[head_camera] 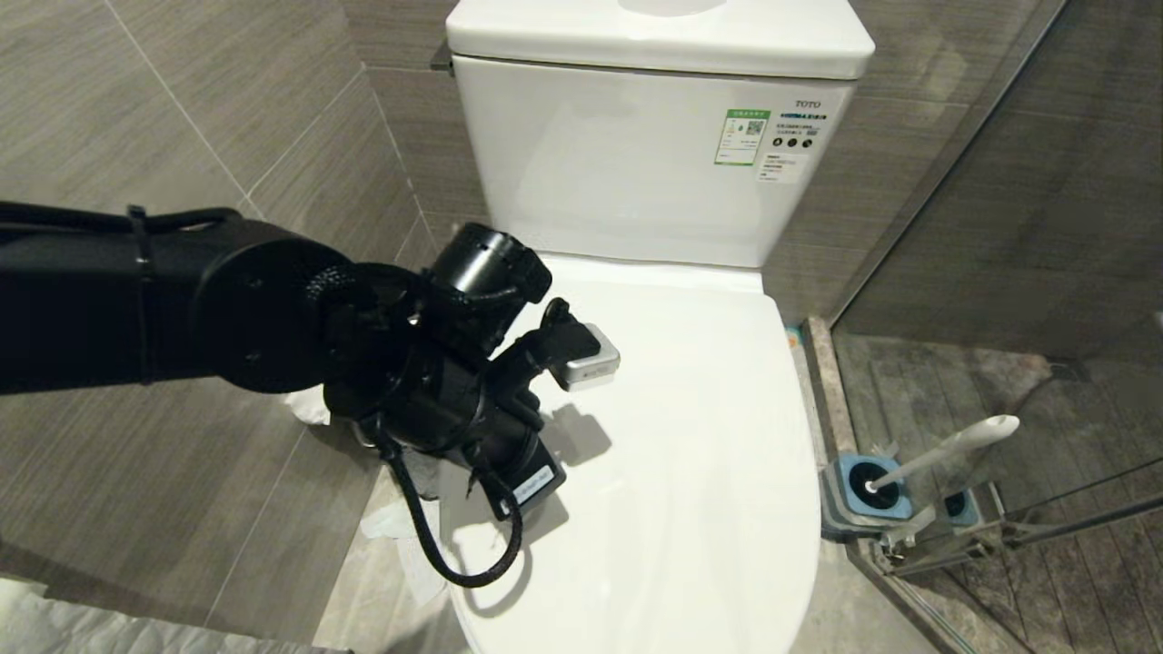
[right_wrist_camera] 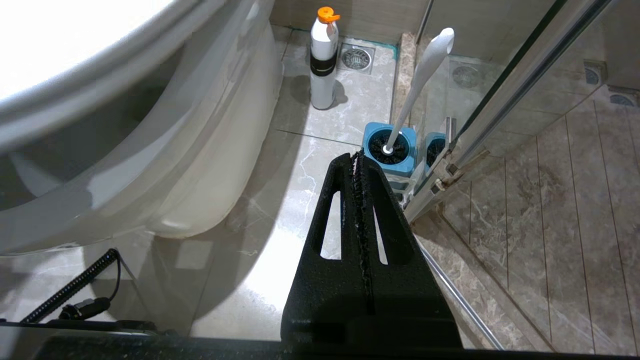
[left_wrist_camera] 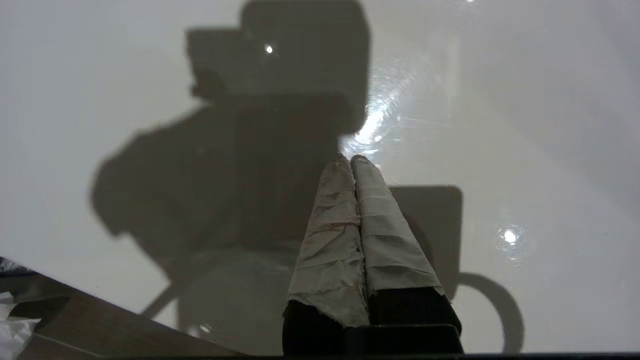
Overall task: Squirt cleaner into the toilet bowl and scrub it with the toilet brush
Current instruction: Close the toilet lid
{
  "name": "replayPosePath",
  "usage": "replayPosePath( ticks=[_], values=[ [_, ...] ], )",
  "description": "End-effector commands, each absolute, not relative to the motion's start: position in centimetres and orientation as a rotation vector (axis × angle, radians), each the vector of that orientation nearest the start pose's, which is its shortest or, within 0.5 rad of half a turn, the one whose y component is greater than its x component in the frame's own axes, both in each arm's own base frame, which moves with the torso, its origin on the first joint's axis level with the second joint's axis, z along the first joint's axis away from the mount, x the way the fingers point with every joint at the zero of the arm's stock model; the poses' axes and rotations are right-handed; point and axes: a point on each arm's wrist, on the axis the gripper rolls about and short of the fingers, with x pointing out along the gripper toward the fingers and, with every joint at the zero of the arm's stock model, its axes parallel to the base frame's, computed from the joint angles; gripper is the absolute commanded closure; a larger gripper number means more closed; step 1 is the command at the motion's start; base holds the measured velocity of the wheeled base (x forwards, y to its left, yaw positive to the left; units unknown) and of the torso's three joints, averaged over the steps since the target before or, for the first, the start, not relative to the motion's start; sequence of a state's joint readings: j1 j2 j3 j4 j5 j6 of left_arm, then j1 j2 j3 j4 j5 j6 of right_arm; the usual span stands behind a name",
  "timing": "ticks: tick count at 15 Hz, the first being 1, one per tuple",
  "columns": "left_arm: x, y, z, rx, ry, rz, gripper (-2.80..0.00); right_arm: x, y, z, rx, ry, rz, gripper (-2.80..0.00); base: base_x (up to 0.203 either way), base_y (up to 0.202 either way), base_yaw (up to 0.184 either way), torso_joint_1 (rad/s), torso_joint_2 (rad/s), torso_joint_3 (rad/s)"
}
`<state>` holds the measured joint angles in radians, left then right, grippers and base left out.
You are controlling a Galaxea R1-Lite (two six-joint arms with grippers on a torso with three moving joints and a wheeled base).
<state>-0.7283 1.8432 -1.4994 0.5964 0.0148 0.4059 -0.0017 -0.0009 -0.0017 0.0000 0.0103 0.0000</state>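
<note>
Hovering over the closed toilet lid (head_camera: 690,436), left gripper (left_wrist_camera: 352,161) is pressed shut, holding nothing, at the lid's left side. Toilet brush (head_camera: 945,450) stands in its blue holder (head_camera: 859,500) on the floor right of the toilet, by the glass door (right_wrist_camera: 510,95). Right gripper (right_wrist_camera: 356,159) low beside the toilet, clamped shut, empty.

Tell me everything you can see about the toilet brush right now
The toilet brush has a long, slim white handle that looks like plastic, widening to a rounded end. It stands tilted in a squarish blue holder on the floor, beside the glass shower partition and on the robot's right of the toilet. Its head sits down in the holder, showing only as dark bristles around the stem. No gripper touches it.
</note>
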Motion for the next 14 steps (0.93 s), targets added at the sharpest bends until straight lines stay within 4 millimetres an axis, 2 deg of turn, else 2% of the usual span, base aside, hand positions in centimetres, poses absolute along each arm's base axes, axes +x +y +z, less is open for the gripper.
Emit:
replayPosePath(
  ticks=[1, 6, 9, 12, 14],
  values=[
    [26.3, -23.2, 19.1, 0.743, 0.814, -0.82, 0.0, -2.3, 0.0, 7.6, 0.0, -0.002, 0.009, 0.0, 0.0, 0.0, 0.0, 0.0, 0.0, 0.0],
    [28.4, -25.0, 15.4, 0.766, 0.833, -0.782, 0.0, -2.3, 0.0, 7.6, 0.0, -0.002, 0.009, 0.0, 0.0, 0.0, 0.0, 0.0, 0.0, 0.0],
    [29.1, -25.7, 14.1, 0.771, 0.832, -0.773, 0.0, -2.3, 0.0, 7.6, 0.0, -0.002, 0.009, 0.0, 0.0, 0.0, 0.0, 0.0, 0.0, 0.0],
    [29.0, -26.0, 14.1, 0.771, 0.822, -0.776, 0.0, -2.3, 0.0, 7.6, 0.0, -0.003, 0.009, 0.0, 0.0, 0.0, 0.0, 0.0, 0.0, 0.0],
    [28.9, -25.7, 15.8, 0.753, 0.773, -0.769, 0.0, -2.3, 0.0, 7.6, 0.0, -0.002, 0.009, 0.0, 0.0, 0.0, 0.0, 0.0, 0.0, 0.0]
  ],
)
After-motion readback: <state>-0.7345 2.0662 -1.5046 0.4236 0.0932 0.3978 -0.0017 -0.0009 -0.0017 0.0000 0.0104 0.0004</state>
